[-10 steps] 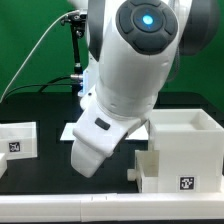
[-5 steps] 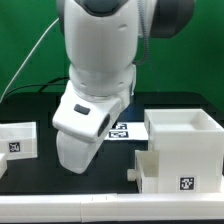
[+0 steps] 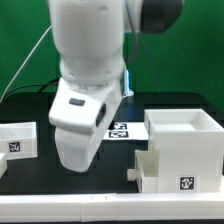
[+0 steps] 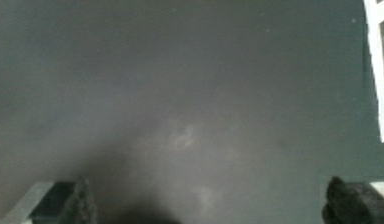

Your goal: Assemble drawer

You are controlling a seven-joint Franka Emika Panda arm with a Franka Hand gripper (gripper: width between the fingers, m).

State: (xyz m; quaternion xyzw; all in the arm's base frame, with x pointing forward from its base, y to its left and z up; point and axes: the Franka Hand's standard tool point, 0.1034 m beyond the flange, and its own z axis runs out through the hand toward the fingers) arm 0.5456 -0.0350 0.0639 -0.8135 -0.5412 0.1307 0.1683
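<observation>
A small low white drawer with a square tag on its front sits at the exterior view's left edge. A second low open-topped tray sticks out of the left side of the tall white cube casing on the exterior view's right. My arm's white hand hangs over the black table between them, nearer the left drawer; its fingers are hidden there. In the wrist view my gripper is open and empty, its fingertips wide apart above bare black table.
The marker board lies on the table behind the arm. A white strip shows at the wrist view's edge; I cannot tell what it is. A white rail runs along the table's front.
The arm has swung toward the exterior view's left, from beside the cube casing to the table's middle-left. The drawers and casing have not moved.
</observation>
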